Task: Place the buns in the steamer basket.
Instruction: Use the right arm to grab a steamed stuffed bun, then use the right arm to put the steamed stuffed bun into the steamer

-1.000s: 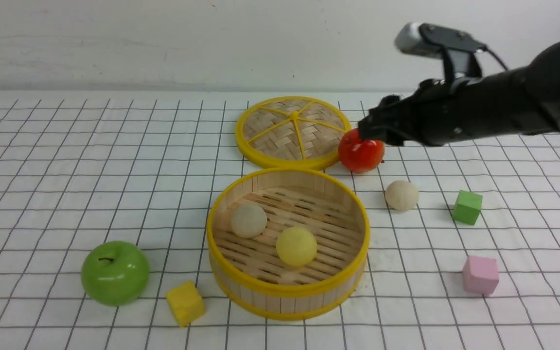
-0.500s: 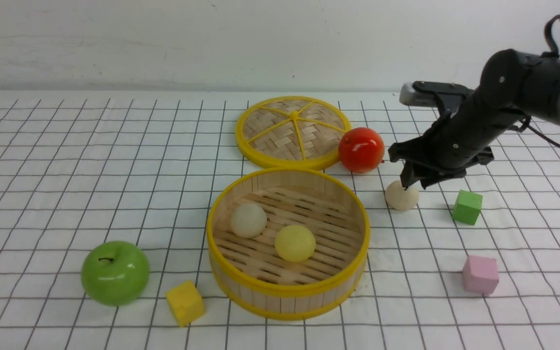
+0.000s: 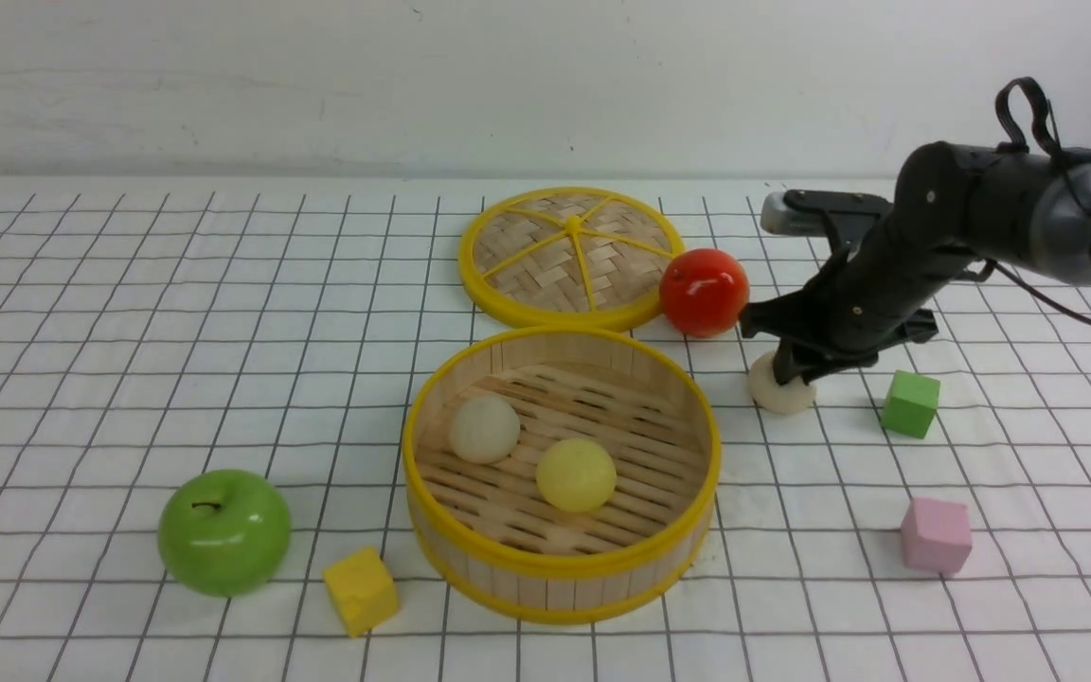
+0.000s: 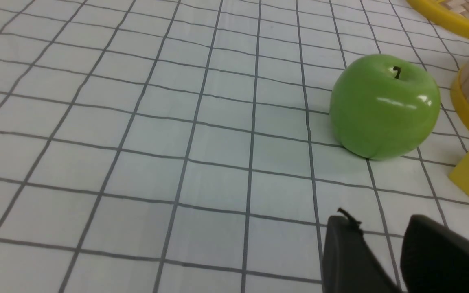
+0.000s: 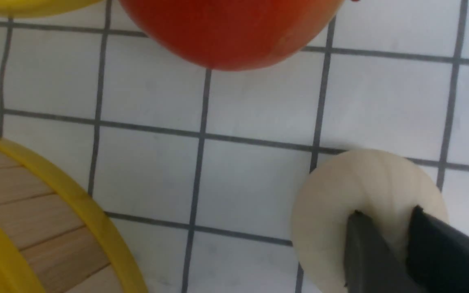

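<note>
The steamer basket (image 3: 688, 407) stands mid-table with a cream bun (image 3: 484, 428) and a pale yellow bun (image 3: 576, 475) on its slatted floor. A third, cream-beige bun (image 3: 778, 398) rests on the table right of the basket, below the red fruit. My right gripper (image 3: 785, 377) comes down on it from above. In the right wrist view its fingertips (image 5: 358, 228) press into the top of this bun (image 5: 332, 203), narrowly apart, with bun surface between them; the right gripper (image 5: 385, 211) is closing on it. My left gripper (image 4: 375, 221) is open over bare table near the green apple (image 4: 385, 106).
A flat woven lid (image 3: 572, 256) lies behind the basket, with a glossy red fruit (image 3: 704, 292) at its right edge. The green apple (image 3: 223, 532) and a yellow cube (image 3: 361, 590) sit front left. A green cube (image 3: 910, 403) and a pink cube (image 3: 936, 535) sit right.
My right arm swung from over the red fruit down onto the loose bun, and its jaws narrowed on it. The bun now looks pressed down.
</note>
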